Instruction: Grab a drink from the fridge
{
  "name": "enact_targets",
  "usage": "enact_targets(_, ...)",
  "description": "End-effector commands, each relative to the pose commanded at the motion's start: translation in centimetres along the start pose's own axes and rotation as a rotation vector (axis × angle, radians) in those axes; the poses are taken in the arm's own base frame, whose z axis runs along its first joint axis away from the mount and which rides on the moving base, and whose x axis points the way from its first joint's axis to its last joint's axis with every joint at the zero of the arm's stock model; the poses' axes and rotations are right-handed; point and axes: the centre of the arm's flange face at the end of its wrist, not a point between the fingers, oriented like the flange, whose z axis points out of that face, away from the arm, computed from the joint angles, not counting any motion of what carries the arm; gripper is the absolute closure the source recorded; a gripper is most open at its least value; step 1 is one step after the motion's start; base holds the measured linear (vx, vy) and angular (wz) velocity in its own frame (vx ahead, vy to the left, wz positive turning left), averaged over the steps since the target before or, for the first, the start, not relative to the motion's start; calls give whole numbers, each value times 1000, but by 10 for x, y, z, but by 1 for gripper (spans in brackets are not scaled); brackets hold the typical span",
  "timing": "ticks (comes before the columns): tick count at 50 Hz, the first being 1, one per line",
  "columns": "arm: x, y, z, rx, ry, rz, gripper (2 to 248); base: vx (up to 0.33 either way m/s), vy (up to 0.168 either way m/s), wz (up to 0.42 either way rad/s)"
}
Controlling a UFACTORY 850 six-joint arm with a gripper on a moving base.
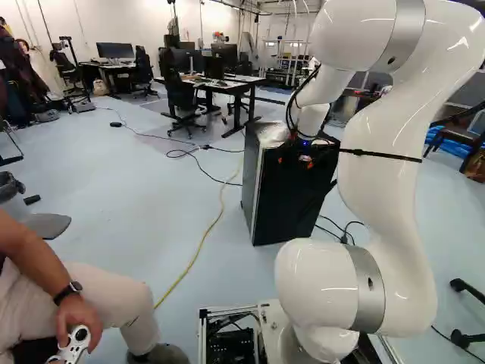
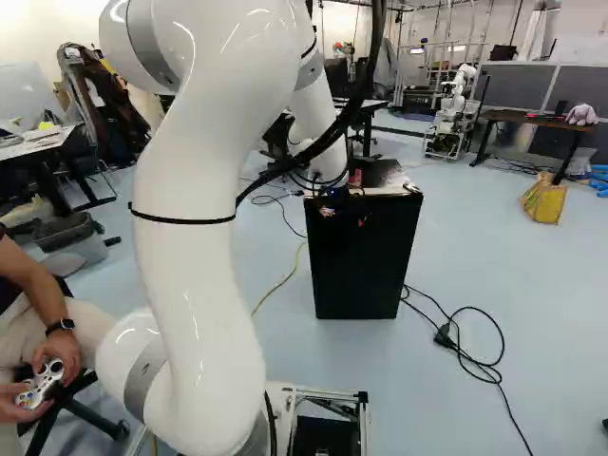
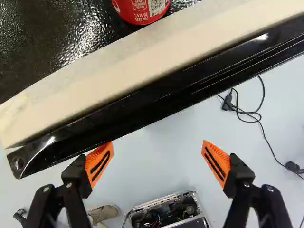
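In the right base view my gripper (image 2: 344, 216) is in front of the top front edge of the small black fridge (image 2: 361, 266). In the wrist view the gripper (image 3: 156, 159) is wide open, with nothing between its orange fingers. Ahead of the fingers run the fridge's glossy black edge and a pale strip (image 3: 118, 78). Beyond that strip a red can (image 3: 142, 10) stands on the fridge's dark textured top; only its lower part shows. The fridge door looks closed.
Black cables (image 2: 465, 347) lie on the floor beside the fridge, and a yellow cable (image 1: 204, 239) runs past it. Desks (image 1: 227, 85) and office chairs stand behind. Another robot (image 2: 454, 109) stands far back. A seated person with a controller (image 1: 73, 345) is close to the base.
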Motion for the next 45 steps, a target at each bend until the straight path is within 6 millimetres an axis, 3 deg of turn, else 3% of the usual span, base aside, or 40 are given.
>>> enact_targets(25,-35,3,-17,-2,-10,2,3,0,0,0)
enact_targets(45,-60,4,-34,-4,96,0,3,0,0,0)
